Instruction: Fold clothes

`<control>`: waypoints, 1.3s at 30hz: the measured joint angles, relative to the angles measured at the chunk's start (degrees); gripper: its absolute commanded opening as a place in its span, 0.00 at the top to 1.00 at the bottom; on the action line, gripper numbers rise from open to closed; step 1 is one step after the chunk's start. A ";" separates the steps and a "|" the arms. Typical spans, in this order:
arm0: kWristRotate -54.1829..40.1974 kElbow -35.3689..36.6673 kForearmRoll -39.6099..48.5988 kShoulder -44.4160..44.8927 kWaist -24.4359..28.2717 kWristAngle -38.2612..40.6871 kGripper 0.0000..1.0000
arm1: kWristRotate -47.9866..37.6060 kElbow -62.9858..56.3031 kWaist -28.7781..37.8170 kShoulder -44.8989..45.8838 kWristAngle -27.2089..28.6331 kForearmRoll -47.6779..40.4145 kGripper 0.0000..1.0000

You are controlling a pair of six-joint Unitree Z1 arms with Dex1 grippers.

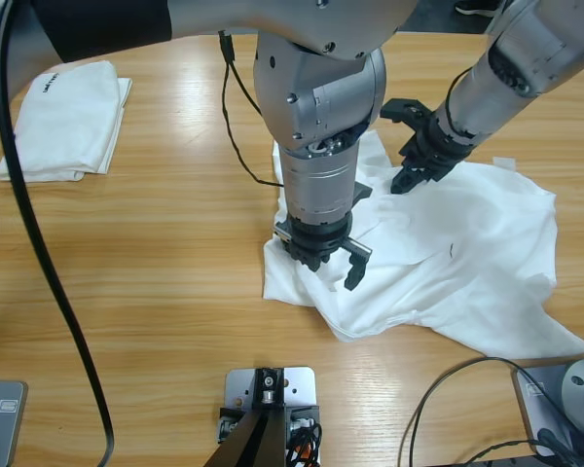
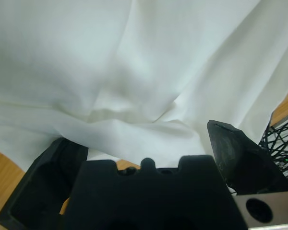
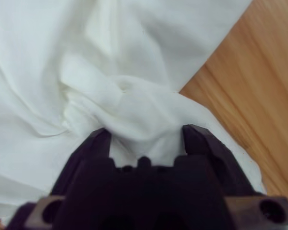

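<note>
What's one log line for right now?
crumpled T-shirt: unfolded | folded T-shirt: set aside | left end effector: open over cloth | right end effector: at bunched cloth

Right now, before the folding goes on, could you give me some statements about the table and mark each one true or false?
1. A folded T-shirt lies in the upper left of the high view, apart from the crumpled T-shirt. True.
2. The crumpled T-shirt is folded into a neat square. False: it lies spread out and wrinkled.
3. The left gripper has its jaws open over white cloth. True.
4. The right gripper points at bare wood only. False: white cloth fills most of its view and bunches up at it.
5. The table is metal. False: it is wooden.
</note>
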State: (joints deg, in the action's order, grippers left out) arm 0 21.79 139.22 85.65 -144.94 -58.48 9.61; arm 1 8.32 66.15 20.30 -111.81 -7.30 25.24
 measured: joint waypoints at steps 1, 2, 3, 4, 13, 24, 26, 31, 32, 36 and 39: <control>-0.03 -0.19 0.00 0.00 0.00 -0.01 0.05 | 0.05 0.01 0.00 -0.48 0.00 0.00 1.00; -0.06 -0.38 0.00 0.00 0.00 -0.08 0.05 | 0.12 0.04 0.00 -0.83 0.00 0.00 1.00; -0.11 -0.61 0.00 0.00 0.00 -0.20 0.05 | 0.18 0.14 0.00 -1.05 -0.23 0.00 1.00; -0.13 -0.79 0.00 0.00 0.01 -0.25 0.05 | 0.26 0.20 0.00 -1.13 -0.60 0.00 1.00; -0.17 -2.37 0.13 0.00 0.03 -0.25 0.05 | -1.43 1.24 -2.16 -1.13 -0.05 0.43 1.00; -0.26 -3.99 0.13 0.00 0.04 -0.27 0.04 | -12.01 1.29 -11.58 -0.37 20.59 2.42 1.00; -0.34 -4.03 0.13 0.00 0.07 -0.32 0.04 | -14.63 0.72 -12.25 0.39 25.01 3.00 1.00; -0.46 -4.15 0.13 0.01 0.09 -0.37 0.04 | -20.00 -0.68 -12.94 1.48 31.39 4.84 0.47; -0.48 -4.20 0.13 0.01 0.09 -0.38 0.04 | -21.06 -0.73 -13.13 1.50 32.63 5.69 0.09; -0.48 -4.60 0.13 0.28 0.18 -1.31 0.04 | -24.32 -0.76 -13.56 2.09 36.66 10.07 0.00; -0.65 -4.72 0.13 2.11 1.27 -2.01 0.05 | -25.30 -0.28 -10.96 6.68 37.80 12.14 0.01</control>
State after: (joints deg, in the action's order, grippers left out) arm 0 21.14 134.50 85.77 -142.82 -57.21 7.60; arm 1 -16.98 65.87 9.35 -105.13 30.50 37.38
